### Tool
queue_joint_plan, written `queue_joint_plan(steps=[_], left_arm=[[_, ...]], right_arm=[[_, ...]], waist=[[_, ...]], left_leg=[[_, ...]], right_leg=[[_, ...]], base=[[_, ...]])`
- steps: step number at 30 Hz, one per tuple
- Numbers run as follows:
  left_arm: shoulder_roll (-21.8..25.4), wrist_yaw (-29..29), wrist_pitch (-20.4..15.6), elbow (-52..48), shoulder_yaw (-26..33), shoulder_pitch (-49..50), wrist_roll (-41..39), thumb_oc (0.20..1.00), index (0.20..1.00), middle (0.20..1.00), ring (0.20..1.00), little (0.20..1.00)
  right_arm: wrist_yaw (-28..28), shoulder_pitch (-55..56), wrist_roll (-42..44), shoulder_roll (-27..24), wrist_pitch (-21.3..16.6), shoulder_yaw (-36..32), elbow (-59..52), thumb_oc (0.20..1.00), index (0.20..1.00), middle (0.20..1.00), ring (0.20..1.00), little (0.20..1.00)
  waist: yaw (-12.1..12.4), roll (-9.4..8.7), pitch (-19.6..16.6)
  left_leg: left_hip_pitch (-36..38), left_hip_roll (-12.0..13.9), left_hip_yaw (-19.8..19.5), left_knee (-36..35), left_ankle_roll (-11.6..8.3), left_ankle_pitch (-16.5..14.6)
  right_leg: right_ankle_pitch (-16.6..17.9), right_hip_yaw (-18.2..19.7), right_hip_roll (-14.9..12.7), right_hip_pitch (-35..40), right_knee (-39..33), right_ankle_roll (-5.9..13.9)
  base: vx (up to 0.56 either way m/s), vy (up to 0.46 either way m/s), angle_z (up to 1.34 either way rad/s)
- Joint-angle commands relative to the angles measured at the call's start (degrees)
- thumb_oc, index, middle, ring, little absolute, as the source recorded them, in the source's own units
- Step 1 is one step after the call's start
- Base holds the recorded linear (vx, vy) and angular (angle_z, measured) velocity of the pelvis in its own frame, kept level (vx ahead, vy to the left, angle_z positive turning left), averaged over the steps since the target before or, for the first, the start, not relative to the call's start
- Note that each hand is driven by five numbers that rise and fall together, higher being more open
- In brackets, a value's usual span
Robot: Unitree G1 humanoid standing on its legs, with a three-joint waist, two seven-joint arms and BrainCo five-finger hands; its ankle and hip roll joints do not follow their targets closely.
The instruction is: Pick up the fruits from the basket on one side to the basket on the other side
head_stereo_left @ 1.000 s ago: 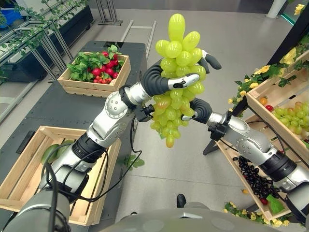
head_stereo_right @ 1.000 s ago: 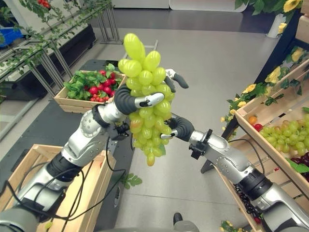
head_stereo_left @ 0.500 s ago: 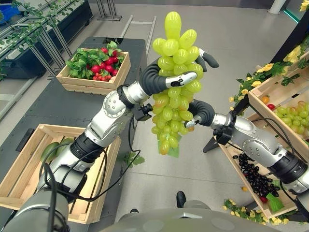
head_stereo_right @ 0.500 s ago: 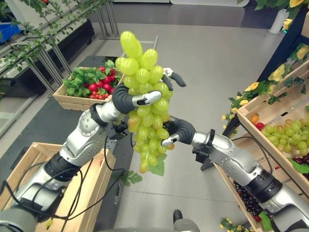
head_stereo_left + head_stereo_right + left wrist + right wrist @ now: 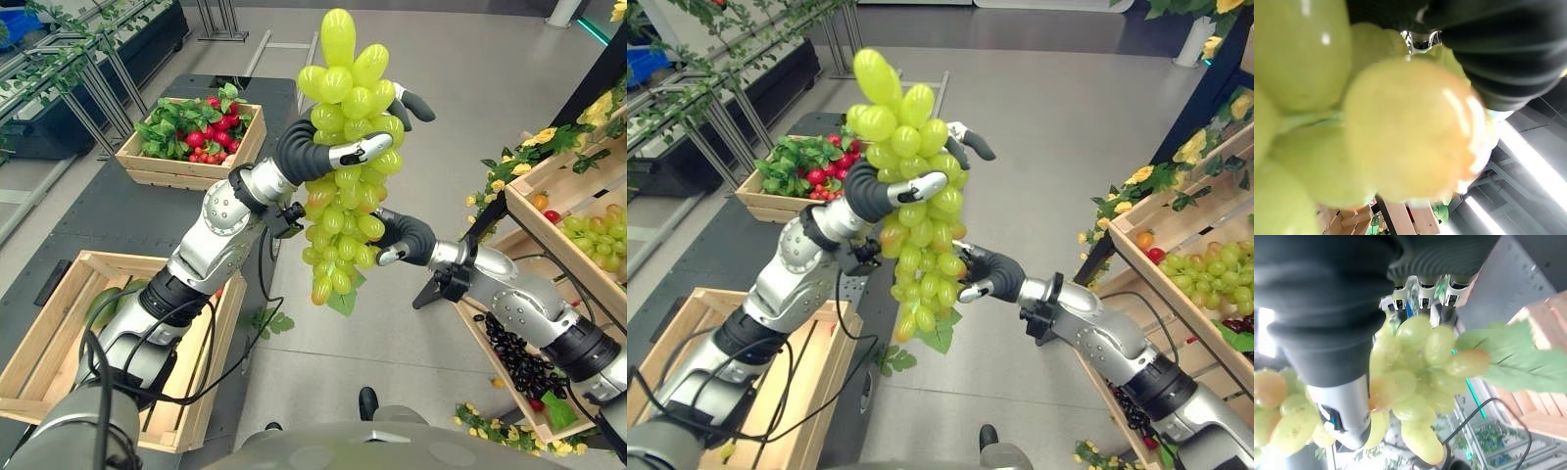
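One big bunch of green grapes [image 5: 343,157], leaf underneath.

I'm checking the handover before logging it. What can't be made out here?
- Right robot hand: fingertips hidden behind the grapes in the eye views.
- Left robot hand: its wrist view is blurred by grapes pressed close.
- Near crate: contents partly hidden by the left arm.

dark table [image 5: 127,215], 2 wooden crates [image 5: 191,147], grey floor [image 5: 451,88]
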Motion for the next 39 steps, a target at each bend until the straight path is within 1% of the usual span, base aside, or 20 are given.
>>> queue_joint_plan(steps=[1,2,3,5,7,8,11,16,24,31,32,33,34,39], left_arm=[[-1.41,1.79,-4.02,2.44,3.41,-2.77,-0.38,0.200,0.200,0.200,0.200,0.200],[-1.39,1.80,-3.98,2.38,3.51,-2.64,-0.39,0.200,0.200,0.200,0.200,0.200],[-1.63,2.34,-4.00,2.20,3.07,-2.39,-0.13,0.200,0.200,0.200,0.200,0.200],[-2.38,3.40,-3.93,2.04,3.44,-2.79,0.66,0.200,0.200,0.200,0.200,0.200],[-3.14,3.80,-3.98,2.65,3.22,-3.63,1.42,0.200,0.200,0.200,0.200,0.200],[-3.34,4.18,-4.15,3.01,3.11,-4.08,1.92,0.200,0.200,0.200,0.200,0.200],[-3.78,4.54,-4.32,3.48,3.09,-4.37,2.36,0.200,0.200,0.200,0.200,0.200],[-3.33,5.61,-4.51,3.82,3.04,-4.42,5.67,0.200,0.200,0.200,0.200,0.200],[-0.18,9.40,-4.66,2.29,3.08,-4.34,17.85,0.200,0.200,0.200,0.200,0.200],[0.38,10.24,-4.93,1.86,3.24,-4.15,19.58,0.200,0.200,0.200,0.200,0.200],[0.38,10.26,-4.94,1.89,3.31,-4.13,19.56,0.200,0.200,0.200,0.200,0.200],[0.44,10.16,-4.92,1.81,3.25,-4.24,19.57,0.200,0.200,0.200,0.200,0.200],[0.44,10.16,-4.92,1.77,3.24,-4.20,19.59,0.200,0.200,0.200,0.200,0.200],[0.40,10.30,-5.05,1.91,3.32,-3.95,19.21,0.200,0.200,0.200,0.200,0.200]], right_arm=[[-0.20,-5.40,1.65,0.98,-4.38,1.70,-2.38,1.000,1.000,1.000,1.000,1.000],[-0.21,-5.49,1.67,0.99,-4.40,1.88,-2.31,1.000,1.000,1.000,1.000,1.000],[-1.49,-8.83,1.36,3.55,-4.88,3.80,-1.01,1.000,1.000,1.000,1.000,1.000],[-1.66,-7.73,0.11,6.69,-4.50,3.52,-1.48,1.000,1.000,1.000,1.000,1.000],[-1.53,-7.36,-1.42,8.63,-3.95,3.67,-1.19,1.000,1.000,1.000,1.000,1.000],[-1.46,-7.25,-1.80,9.43,-4.00,3.75,-0.75,1.000,1.000,1.000,1.000,1.000],[-1.59,-6.08,-1.55,11.40,-4.02,4.09,-0.13,1.000,1.000,1.000,1.000,1.000],[-1.74,-5.18,-2.11,11.73,-3.62,3.98,-0.37,1.000,1.000,1.000,1.000,1.000],[-3.26,-4.05,-6.01,12.38,-4.41,3.15,-0.46,1.000,1.000,1.000,1.000,1.000],[-3.63,-4.01,-5.92,13.13,-4.47,3.21,-0.36,1.000,1.000,1.000,1.000,1.000],[-3.69,-4.02,-5.92,13.19,-4.45,3.20,-0.35,0.699,0.699,0.699,0.699,0.699],[-3.73,-4.06,-5.74,13.20,-4.47,3.11,-0.23,0.325,0.325,0.325,0.325,0.325],[-3.75,-4.03,-5.72,13.27,-4.53,3.19,-0.21,0.200,0.200,0.200,0.200,0.200],[-3.66,-3.97,-5.84,13.19,-4.83,3.05,-0.63,0.200,0.200,0.200,0.200,0.200]], waist=[[-0.03,-2.54,-2.78],[-0.16,-2.43,-2.78],[0.28,-2.42,-2.80],[0.50,-2.20,-2.97],[0.67,-2.02,-3.04],[0.73,-2.07,-2.99],[0.72,-1.95,-3.10],[0.75,-1.77,-3.14],[1.04,-1.54,-3.17],[1.10,-1.32,-3.11],[1.09,-1.29,-3.12],[1.10,-1.24,-3.11],[1.13,-1.23,-3.11],[1.11,-1.17,-3.09]], left_leg=[[-0.63,-0.90,-2.20,1.00,-0.14,0.96],[-0.14,-0.90,-2.28,0.86,-0.19,0.37],[-0.08,-0.92,-2.33,0.89,-0.11,0.31],[-0.13,-0.93,-2.42,0.88,0.02,0.27],[-0.04,-0.98,-2.46,0.86,0.11,0.23],[-0.49,-1.00,-2.45,1.04,0.16,0.80],[-0.37,-1.04,-2.55,1.03,0.20,0.75],[-0.36,-0.98,-2.68,0.97,0.20,0.79],[-0.23,-1.18,-2.87,1.03,0.38,0.63],[-0.21,-1.31,-2.93,1.03,0.43,0.64],[-0.23,-1.32,-2.91,1.03,0.42,0.65],[-0.24,-1.33,-2.89,1.01,0.42,0.65],[-0.22,-1.34,-2.87,1.01,0.43,0.64],[-0.17,-1.24,-2.76,0.94,0.41,0.65]], right_leg=[[-1.76,-3.82,-2.95,2.32,3.09,5.49],[-2.26,-3.87,-2.93,2.84,2.93,5.65],[-2.28,-3.71,-2.89,2.88,2.95,5.51],[-2.43,-3.75,-2.81,2.83,2.98,5.34],[-2.54,-3.82,-2.77,2.97,2.99,5.31],[-2.07,-3.84,-2.81,2.55,3.15,5.14],[-2.10,-3.91,-2.87,2.65,3.13,5.12],[-2.18,-3.94,-2.93,2.79,3.12,5.09],[-2.24,-4.08,-3.05,3.10,3.17,5.16],[-2.15,-4.13,-3.24,3.17,3.03,5.23],[-2.11,-4.14,-3.26,3.12,3.06,5.23],[-2.06,-4.10,-3.28,3.06,3.07,5.24],[-2.03,-4.03,-3.31,3.04,3.07,5.23],[-1.96,-3.99,-3.32,3.08,2.97,5.26]], base=[[0.04,0.010,0.00],[0.04,0.011,-0.02],[0.05,0.009,-0.01],[0.02,0.000,-0.05],[0.01,0.000,-0.03],[0.00,0.000,0.00],[0.00,0.000,0.00],[0.00,0.000,0.00],[0.00,0.000,0.00],[0.00,0.000,0.00],[0.00,0.000,0.00],[0.00,0.000,0.00],[0.00,0.000,0.00],[0.00,0.000,0.00]])
